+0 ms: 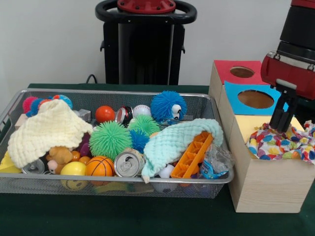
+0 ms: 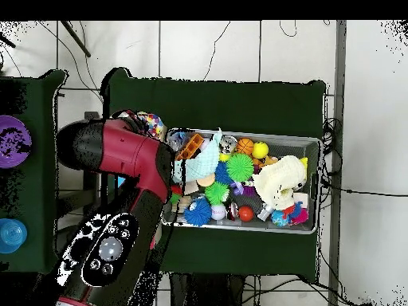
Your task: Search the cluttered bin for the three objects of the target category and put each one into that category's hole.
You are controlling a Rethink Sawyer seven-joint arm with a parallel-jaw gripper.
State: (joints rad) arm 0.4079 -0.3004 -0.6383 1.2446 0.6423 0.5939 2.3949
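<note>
A wooden box [image 1: 261, 184] stands right of the wire bin [image 1: 113, 92]. Its top has a red panel with a hole [image 1: 241, 72], a blue panel with a hole [image 1: 256, 99] and a yellow panel [image 1: 243, 125]. A multicoloured dotted cloth [image 1: 280, 145] lies bunched on the yellow panel. My gripper [image 1: 281, 129] points down with its tips on this cloth. In the bin, a cream knitted cloth [image 1: 47, 130] lies at the left and a mint cloth [image 1: 177, 140] drapes at the right. In the overhead view the arm hides the gripper; the dotted cloth [image 2: 151, 124] peeks out beside it.
The bin also holds an orange plastic grid [image 1: 193, 156], a soda can [image 1: 128, 164], a green spiky ball [image 1: 109, 139], a blue furry ball [image 1: 167, 105], a small basketball [image 1: 99, 166] and other toys. Overhead, the bin [image 2: 317, 183] lies right of the arm.
</note>
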